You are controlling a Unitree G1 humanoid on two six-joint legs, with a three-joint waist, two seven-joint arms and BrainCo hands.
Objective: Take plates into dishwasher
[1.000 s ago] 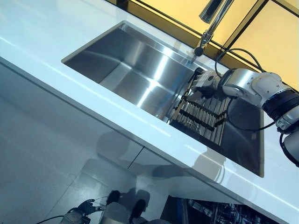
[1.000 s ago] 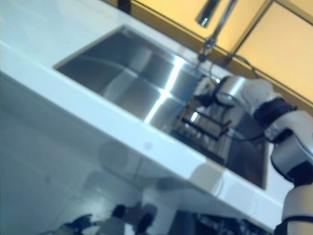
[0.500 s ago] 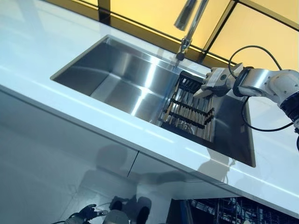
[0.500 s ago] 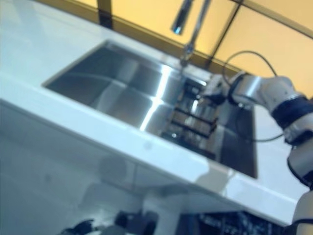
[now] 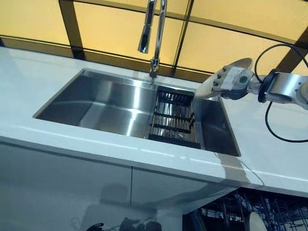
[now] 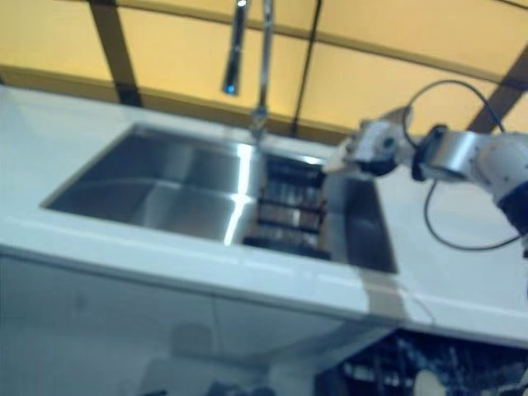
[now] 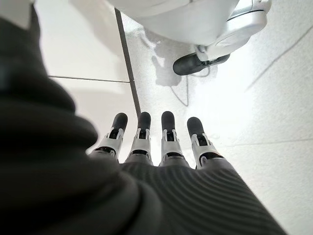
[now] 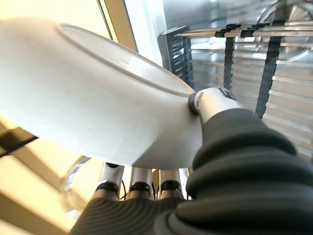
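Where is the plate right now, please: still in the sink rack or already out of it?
Out. The right hand grips the white plate above the sink's right edge, clear of the dark rack.

Free room as I see it: the sink basin's point(image 5: 101, 103) left part lies open. A black rack point(image 5: 174, 117) fills its right part; the faucet point(image 5: 155, 33) rises at its far rim. My right robot hand point(image 5: 231, 78), gripping a white plate point(image 8: 88, 98), hangs above the white surface point(image 5: 269, 144) right of the sink.

Silver-grey right arm point(image 5: 284, 86), black looping cable, dark ribbed wrist covers, silver dark-tipped fingers point(image 7: 167, 132)
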